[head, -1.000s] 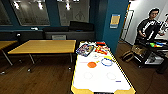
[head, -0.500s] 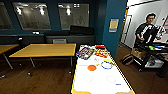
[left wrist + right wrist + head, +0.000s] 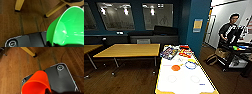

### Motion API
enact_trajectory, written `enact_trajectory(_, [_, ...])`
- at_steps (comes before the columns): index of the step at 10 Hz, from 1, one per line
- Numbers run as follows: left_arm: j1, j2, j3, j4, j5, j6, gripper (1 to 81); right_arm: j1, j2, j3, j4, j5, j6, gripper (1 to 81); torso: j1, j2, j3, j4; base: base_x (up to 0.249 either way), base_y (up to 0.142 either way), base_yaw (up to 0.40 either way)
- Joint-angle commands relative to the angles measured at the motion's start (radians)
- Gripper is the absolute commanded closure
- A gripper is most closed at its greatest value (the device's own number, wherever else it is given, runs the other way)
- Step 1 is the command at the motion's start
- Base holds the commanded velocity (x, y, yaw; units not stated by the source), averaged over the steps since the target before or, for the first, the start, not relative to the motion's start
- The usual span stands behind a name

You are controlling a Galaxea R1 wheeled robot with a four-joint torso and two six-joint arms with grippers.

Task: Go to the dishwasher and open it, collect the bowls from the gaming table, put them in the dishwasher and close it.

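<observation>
While the head view shows the gaming table (image 3: 184,77), wrist views show fingers holding a green bowl (image 3: 67,27) and an orange bowl (image 3: 36,83).

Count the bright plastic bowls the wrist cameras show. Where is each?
2: a translucent green plastic bowl at the left claw, and an orange plastic bowl at the right claw. Others may be hidden.

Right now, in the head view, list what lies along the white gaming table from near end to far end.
Bare white top of the gaming table → orange disc and blue ring, side by side → colourful flat box → red items at the far end.

Blue ring (image 3: 190,65) on gaming table (image 3: 184,83)
</observation>
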Motion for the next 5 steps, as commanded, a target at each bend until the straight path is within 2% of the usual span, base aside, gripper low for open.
enact_trajectory(1, [0.009,0.048,-0.091,0.017,0.015,0.006,81.1,0.009,0.037,-0.056,-0.043,-0.112,-0.002,81.1,0.001,0.0,0.0,0.0,0.0,0.0,0.0])
enact_trajectory(3, [0.055,0.103,-0.198,0.012,-0.018,0.005,81.1,-0.018,0.071,-0.08,-0.043,-0.132,-0.008,81.1,0.001,0.0,0.0,0.0,0.0,0.0,0.0])
enact_trajectory(5, [0.088,0.134,-0.258,0.015,-0.032,0.005,81.1,-0.04,0.085,-0.096,-0.041,-0.132,-0.009,81.1,0.001,0.0,0.001,0.0,0.0,0.0,0.0])
